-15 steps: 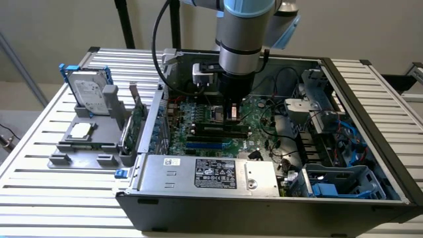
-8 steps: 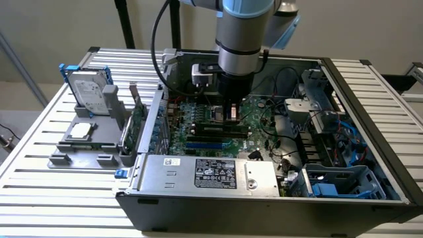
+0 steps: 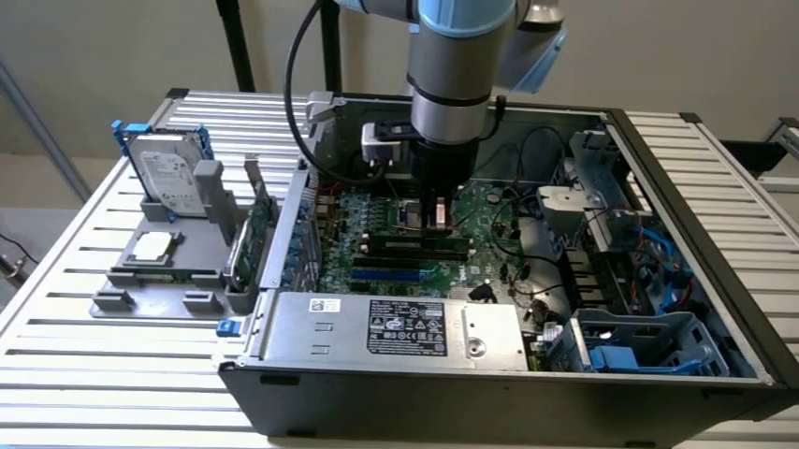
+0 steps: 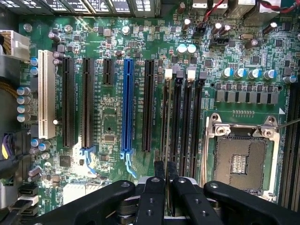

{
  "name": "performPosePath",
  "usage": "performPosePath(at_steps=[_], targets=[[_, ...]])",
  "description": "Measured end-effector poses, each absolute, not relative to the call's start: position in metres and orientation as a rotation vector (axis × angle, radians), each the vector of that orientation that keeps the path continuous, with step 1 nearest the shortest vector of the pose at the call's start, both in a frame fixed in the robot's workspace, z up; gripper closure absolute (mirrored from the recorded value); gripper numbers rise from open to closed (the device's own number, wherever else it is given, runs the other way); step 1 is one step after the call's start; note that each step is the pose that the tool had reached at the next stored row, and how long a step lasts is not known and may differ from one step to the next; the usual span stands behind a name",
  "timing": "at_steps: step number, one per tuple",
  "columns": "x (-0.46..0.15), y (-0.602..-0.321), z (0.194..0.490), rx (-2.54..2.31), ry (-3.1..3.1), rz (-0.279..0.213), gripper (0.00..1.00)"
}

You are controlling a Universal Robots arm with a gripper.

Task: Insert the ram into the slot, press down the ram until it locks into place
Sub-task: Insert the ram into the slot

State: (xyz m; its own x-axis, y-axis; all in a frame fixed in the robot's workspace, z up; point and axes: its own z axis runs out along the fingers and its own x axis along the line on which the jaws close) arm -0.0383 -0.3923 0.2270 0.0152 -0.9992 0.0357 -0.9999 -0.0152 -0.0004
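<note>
My gripper [image 3: 437,223] reaches down into the open computer case and hangs just above the green motherboard [image 3: 481,267]. In the wrist view its two black fingers [image 4: 159,172] stand almost together, leaving a hairline gap, so the gripper [image 4: 166,165] is shut. The fingertips sit over the near end of the black memory slots [image 4: 177,122], beside the one closest to the blue slot [image 4: 126,105]. In the exterior view these slots [image 3: 413,248] lie directly under the fingers. I cannot pick out the ram; nothing is between the fingers.
The square silver CPU socket [image 4: 240,157] lies beside the memory slots. The power supply [image 3: 393,323] and the case walls [image 3: 699,243] box in the board. On the exterior view's left, a grey fixture [image 3: 156,281] holds a hard drive [image 3: 168,173] and an upright green card [image 3: 258,234].
</note>
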Motion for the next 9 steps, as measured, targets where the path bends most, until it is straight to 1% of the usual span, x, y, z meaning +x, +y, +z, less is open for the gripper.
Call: performPosePath(at_steps=[9], targets=[[-0.0405,-0.3921,0.2263,2.222,-2.188,0.043,0.87]])
